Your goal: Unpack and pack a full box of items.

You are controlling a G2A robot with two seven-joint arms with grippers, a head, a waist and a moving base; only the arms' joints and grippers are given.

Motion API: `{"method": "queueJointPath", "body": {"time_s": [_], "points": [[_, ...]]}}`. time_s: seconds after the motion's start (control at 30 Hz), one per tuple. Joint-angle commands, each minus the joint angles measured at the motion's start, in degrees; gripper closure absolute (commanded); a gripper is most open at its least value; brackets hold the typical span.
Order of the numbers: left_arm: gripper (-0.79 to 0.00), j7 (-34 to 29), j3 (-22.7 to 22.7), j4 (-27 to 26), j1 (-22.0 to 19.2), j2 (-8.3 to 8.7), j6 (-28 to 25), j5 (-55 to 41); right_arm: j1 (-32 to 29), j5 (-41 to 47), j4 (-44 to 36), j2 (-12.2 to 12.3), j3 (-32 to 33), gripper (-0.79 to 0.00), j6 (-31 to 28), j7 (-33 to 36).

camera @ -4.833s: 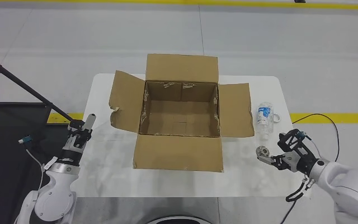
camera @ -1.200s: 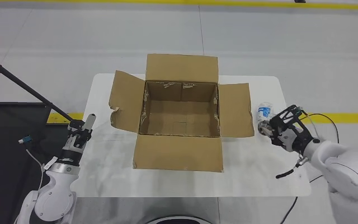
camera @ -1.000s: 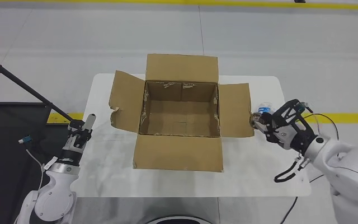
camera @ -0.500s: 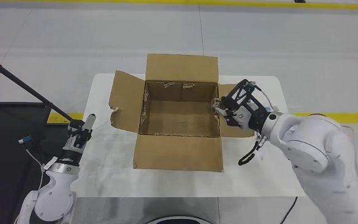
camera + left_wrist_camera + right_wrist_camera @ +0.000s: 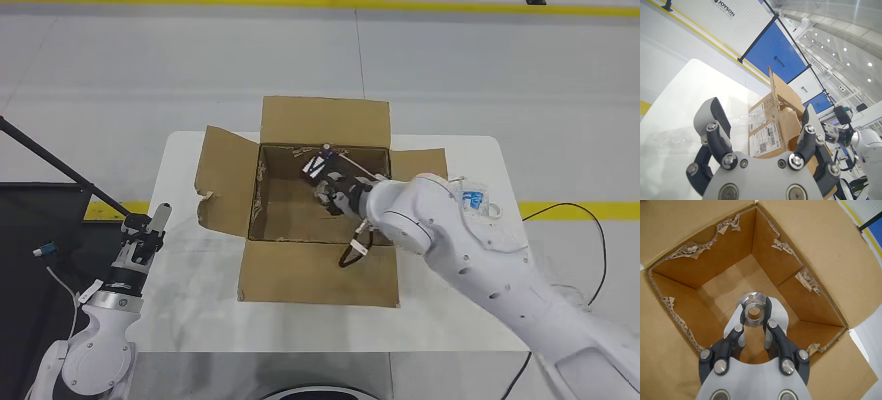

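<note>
An open cardboard box (image 5: 318,270) stands mid-table with its four flaps spread; its floor is bare (image 5: 745,279). My right gripper (image 5: 754,313) hangs over the box's opening (image 5: 325,190), shut on a round metal flange (image 5: 753,303) with a centre hole. A clear plastic bottle (image 5: 474,197) lies on the table to the right of the box, partly behind the right arm. My left gripper (image 5: 764,115) stands open and holds nothing at the table's left edge (image 5: 146,232), facing the box's labelled side (image 5: 766,132).
The white table (image 5: 190,290) has free surface left of the box and along the front. The box's torn flap edges (image 5: 696,251) ring the opening. A black pole (image 5: 60,165) slants at the far left, beyond the table.
The right arm has carried the metal flange from the table's right front, past the bottle, leftward over the right flap to above the box's opening. The left arm has kept still.
</note>
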Motion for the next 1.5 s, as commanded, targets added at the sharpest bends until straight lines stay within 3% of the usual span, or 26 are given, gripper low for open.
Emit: {"method": "queueJointPath", "body": {"time_s": [0.0,0.4,0.8,0.83,1.13,1.47], "points": [[-0.785,0.00,0.00,0.00,0.00,0.00,0.00,0.00,1.88,-0.28,3.90,-2.10,-3.06,0.000,1.12,0.02],[-0.785,0.00,0.00,0.00,0.00,0.00,0.00,0.00,8.55,2.68,26.37,-14.84,-13.58,0.000,-0.18,0.89],[-0.785,0.00,0.00,0.00,0.00,0.00,0.00,0.00,11.11,5.01,44.17,-24.72,-15.83,-0.009,-3.62,0.10],[-0.785,0.00,0.00,0.00,0.00,0.00,0.00,0.00,11.26,5.04,45.36,-25.26,-15.80,-0.065,-3.94,-0.15],[-0.785,0.00,0.00,0.00,0.00,0.00,0.00,0.00,11.31,5.10,52.81,-28.30,-14.84,-0.228,-6.33,-1.79],[-0.785,0.00,0.00,0.00,0.00,0.00,0.00,0.00,10.85,4.39,53.17,-27.76,-12.01,-0.385,-9.83,-3.37]]}}
